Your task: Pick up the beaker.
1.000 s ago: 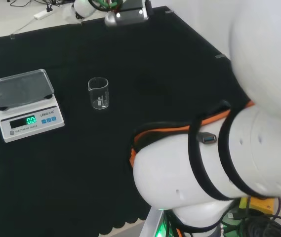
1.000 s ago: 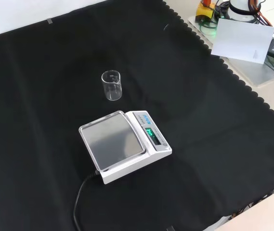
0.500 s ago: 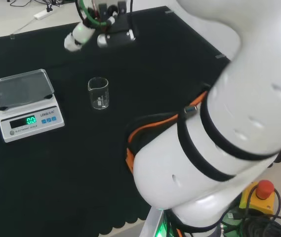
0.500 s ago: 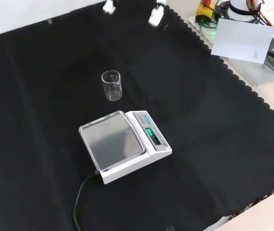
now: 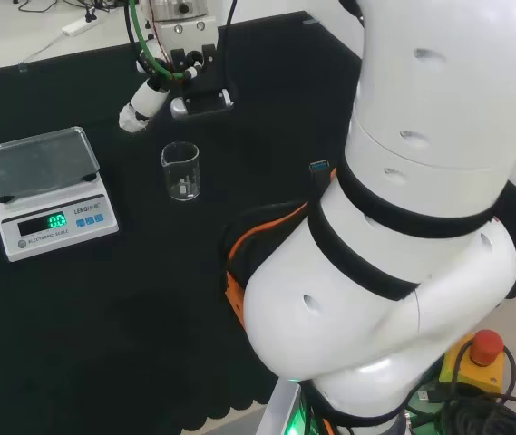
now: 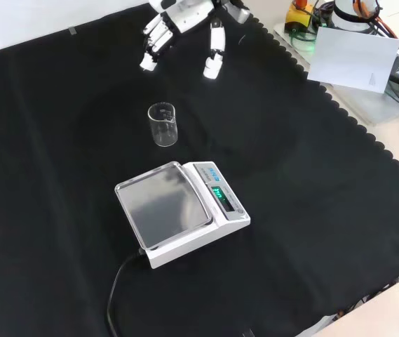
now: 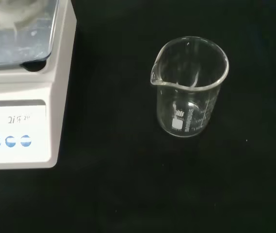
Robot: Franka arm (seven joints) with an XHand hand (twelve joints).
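Since half a second ago the hand has been brought further down into the upper middle of the front view, nearer the beaker, while beaker and scale are unmoved. The hand's fingers are held straight and spread, and nothing is grasped. The beaker is seen upright on the surface, apart from the hand and just above the scale in the front view. The surface is covered by black cloth with a scalloped edge along the right. A pale floor is seen beyond it, with a white sheet and cables at the upper right. White graduation marks are printed on the beaker; they cannot be read.
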